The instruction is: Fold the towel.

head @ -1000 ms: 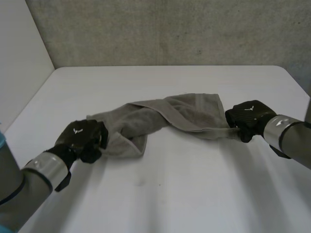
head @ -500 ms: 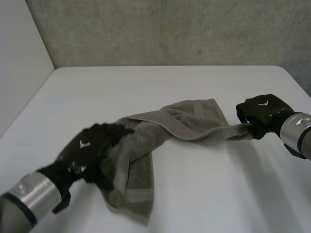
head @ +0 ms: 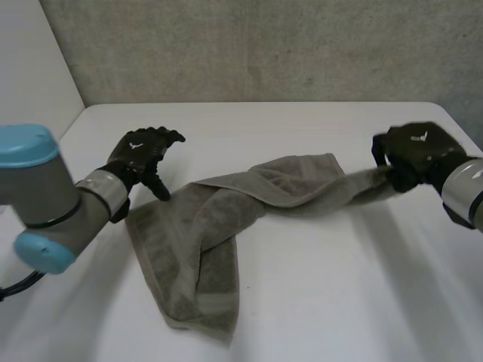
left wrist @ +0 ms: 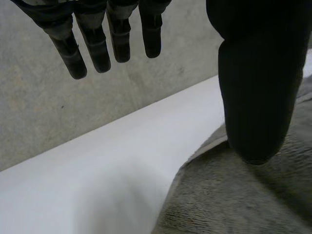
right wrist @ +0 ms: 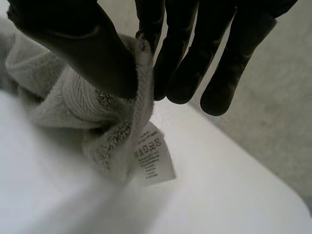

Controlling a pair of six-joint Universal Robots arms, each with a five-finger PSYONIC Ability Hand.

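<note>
A grey towel (head: 226, 219) lies crumpled and twisted across the white table (head: 249, 121); one end hangs toward the front, the other stretches right. My right hand (head: 411, 154) is shut on the towel's right end, lifted a little off the table. In the right wrist view, thumb and fingers (right wrist: 180, 58) pinch the bunched towel (right wrist: 73, 107), and a white care label (right wrist: 152, 158) dangles below. My left hand (head: 143, 154) hovers open above the towel's left edge, holding nothing. Its fingers (left wrist: 92, 44) are straight, with the thumb (left wrist: 258, 97) over the towel (left wrist: 243, 195).
A grey wall (head: 264, 49) runs behind the table's far edge. A white wall (head: 30, 105) stands at the left side. Bare tabletop spreads out in front of and behind the towel.
My left hand let go of the towel's left end, opened, and rose back toward the far left. The released end fell flat toward the front. My right hand moved right and up, holding its end.
</note>
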